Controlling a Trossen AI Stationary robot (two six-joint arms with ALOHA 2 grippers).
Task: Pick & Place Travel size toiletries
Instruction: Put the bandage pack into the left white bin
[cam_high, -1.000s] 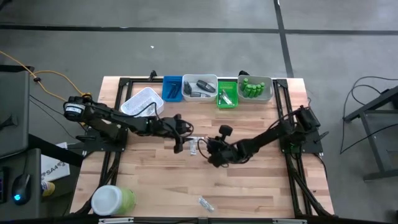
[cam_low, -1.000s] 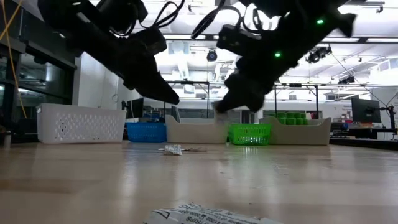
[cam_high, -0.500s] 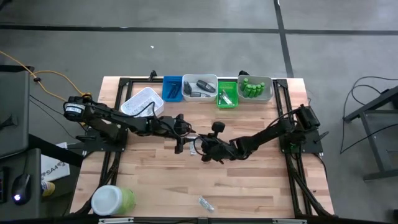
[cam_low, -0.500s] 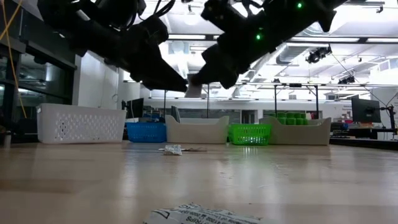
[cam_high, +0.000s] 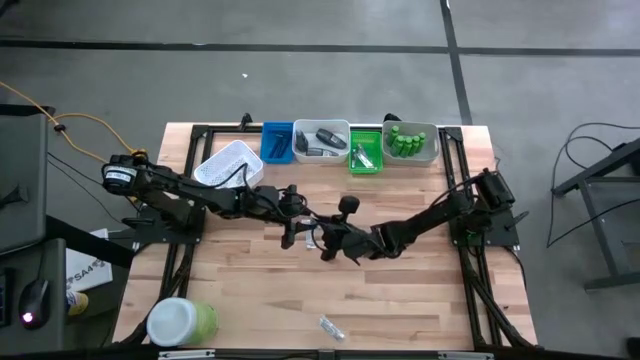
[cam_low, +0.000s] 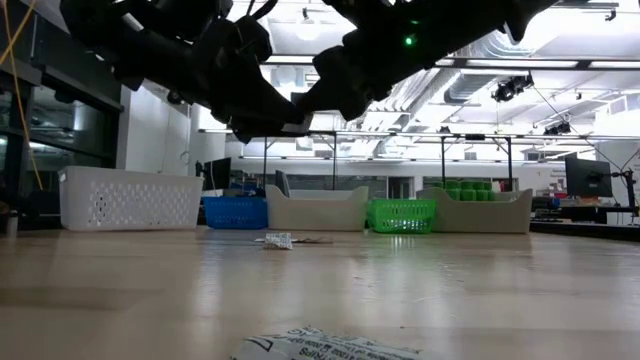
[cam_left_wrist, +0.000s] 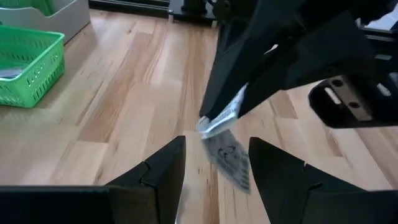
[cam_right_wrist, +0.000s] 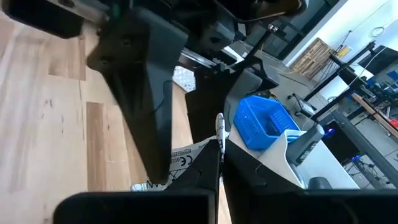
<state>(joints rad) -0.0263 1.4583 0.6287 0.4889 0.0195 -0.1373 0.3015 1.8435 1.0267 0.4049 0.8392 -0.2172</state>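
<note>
My right gripper hangs over the table's middle, shut on a clear, silvery sachet that is lifted off the wood. My left gripper faces it from the left, close by and open. Its two fingers stand above a second sachet, which lies flat on the table and touches neither gripper. A third sachet lies near the front edge. In the low view the held sachet is hidden behind the dark fingers. My right gripper pinches one end of the sachet between its two fingertips. The fingers come from the table's right, slanting a little downward. The sachet sticks out beyond the tips, clear of the table.
Along the far edge stand a white basket, a blue tray, a pale tray with dark pieces, a green tray and a tray of green bottles. A big green jar lies at the near left corner.
My right gripper has risen with the sachet and moved toward the table's left, up to my left gripper. It has tipped from slanting down to nearly level. My left gripper has tipped its fingers upward a little and stayed open.
</note>
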